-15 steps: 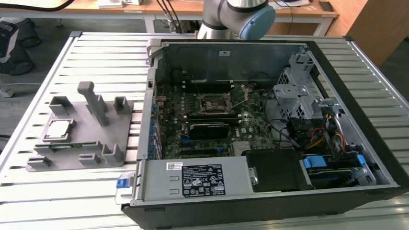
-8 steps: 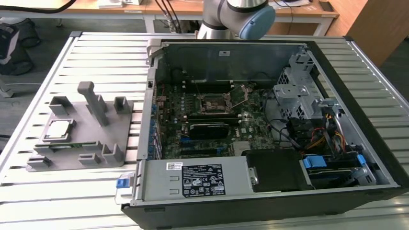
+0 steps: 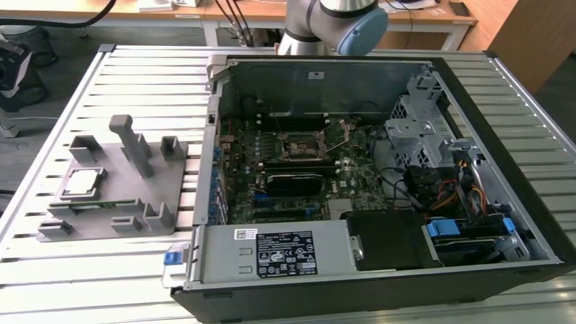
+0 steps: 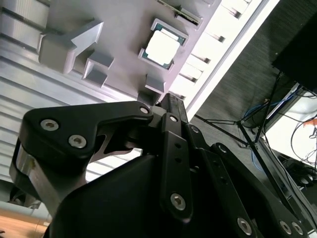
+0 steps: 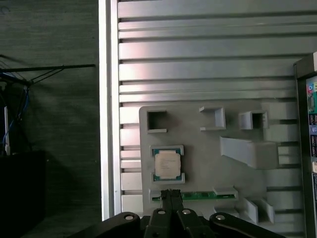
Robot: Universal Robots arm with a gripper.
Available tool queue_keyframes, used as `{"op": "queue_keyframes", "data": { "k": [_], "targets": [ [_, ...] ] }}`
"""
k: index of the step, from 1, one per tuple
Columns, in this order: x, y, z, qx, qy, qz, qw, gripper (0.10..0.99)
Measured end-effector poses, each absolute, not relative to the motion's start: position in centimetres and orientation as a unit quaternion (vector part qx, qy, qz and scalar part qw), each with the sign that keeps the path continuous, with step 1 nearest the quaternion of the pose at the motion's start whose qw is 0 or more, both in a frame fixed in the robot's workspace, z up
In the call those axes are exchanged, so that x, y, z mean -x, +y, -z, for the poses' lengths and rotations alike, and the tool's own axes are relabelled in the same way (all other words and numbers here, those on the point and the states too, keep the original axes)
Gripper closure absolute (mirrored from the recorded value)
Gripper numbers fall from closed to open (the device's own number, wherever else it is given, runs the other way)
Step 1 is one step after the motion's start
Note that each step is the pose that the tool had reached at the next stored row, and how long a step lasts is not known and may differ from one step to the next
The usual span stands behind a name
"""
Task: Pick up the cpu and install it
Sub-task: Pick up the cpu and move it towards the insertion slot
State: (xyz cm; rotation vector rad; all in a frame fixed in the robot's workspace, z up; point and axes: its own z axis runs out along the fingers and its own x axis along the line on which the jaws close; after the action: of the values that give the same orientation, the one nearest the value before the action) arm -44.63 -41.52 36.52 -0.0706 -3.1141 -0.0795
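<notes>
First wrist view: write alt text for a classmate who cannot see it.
The cpu lies flat in a grey holder on a slatted metal table, with the hand close by, shut and empty.

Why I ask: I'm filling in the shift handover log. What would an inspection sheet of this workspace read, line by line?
Surface: slatted aluminium table, carrying a grey plastic holder plate and an open black computer case.
Job's things: small square silver-topped cpu lies flat in its holder recess; the motherboard's square cpu socket looks empty.
Clutter: a green memory stick in the holder plate, beside the cpu.
Grippers: black robot hand is shut and empty, above the holder plate, near the cpu but apart from it.
Cables: coloured wire bundle inside the case.
Surroundings: wooden desk, dark floor.
</notes>
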Motion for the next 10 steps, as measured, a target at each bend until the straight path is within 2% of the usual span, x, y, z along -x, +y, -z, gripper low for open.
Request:
{"op": "queue_keyframes", "data": {
  "k": [10],
  "targets": [
    [44.2,-41.8,-35.3,0.017,-0.999,0.025,0.017,0.98]
  ]
}}
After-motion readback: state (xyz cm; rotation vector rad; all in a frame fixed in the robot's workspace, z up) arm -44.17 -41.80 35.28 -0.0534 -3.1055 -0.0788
